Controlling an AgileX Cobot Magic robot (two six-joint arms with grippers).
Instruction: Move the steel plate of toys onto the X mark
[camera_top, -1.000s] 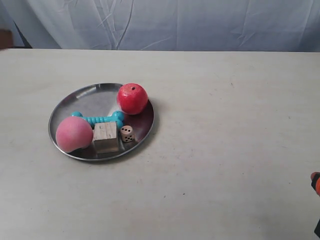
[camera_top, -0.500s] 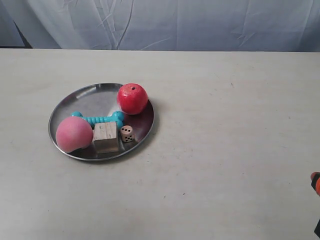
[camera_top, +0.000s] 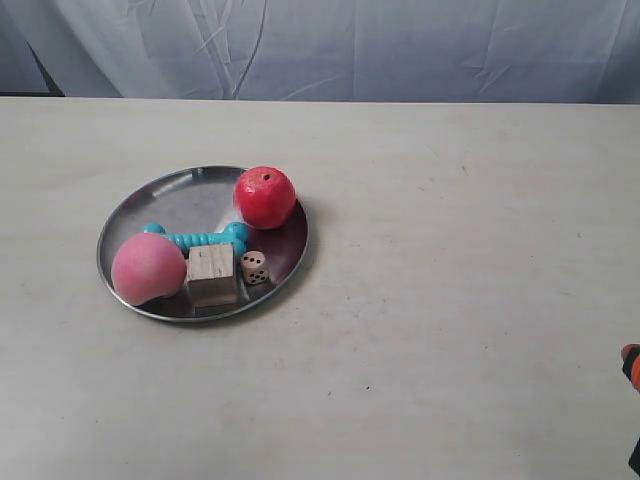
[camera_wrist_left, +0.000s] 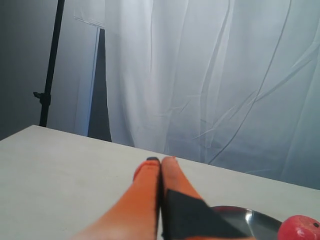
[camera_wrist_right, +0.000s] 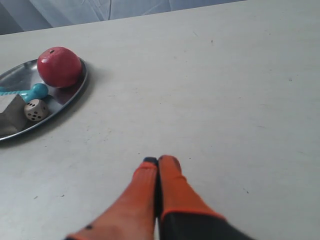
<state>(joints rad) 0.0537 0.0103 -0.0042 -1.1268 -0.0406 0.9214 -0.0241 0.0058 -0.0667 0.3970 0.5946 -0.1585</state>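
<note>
Steel plate (camera_top: 180, 200) sits on the worktop (camera_top: 450, 300) with the toys (camera_top: 195, 239) in it, apple (camera_top: 265, 196) on the side facing the right gripper (camera_wrist_right: 156, 161). Right jaws are pressed together, empty, well apart from the plate. Left gripper (camera_wrist_left: 160, 161) likewise pinched closed and empty, well above the table, but the plate is on its side, so the left arm looks nearer. X mark not visible anywhere.

The steel plate (camera_top: 160, 195) sits on the tabletop (camera_top: 450, 250), toward the exterior view's left. In it, the apple (camera_top: 265, 196) lies back right and the peach (camera_top: 147, 268) front left, with the bone-shaped piece (camera_top: 195, 238) between them. The cube (camera_top: 211, 272) lies in front of that piece, with the die (camera_top: 255, 267) just right of the cube.
</note>
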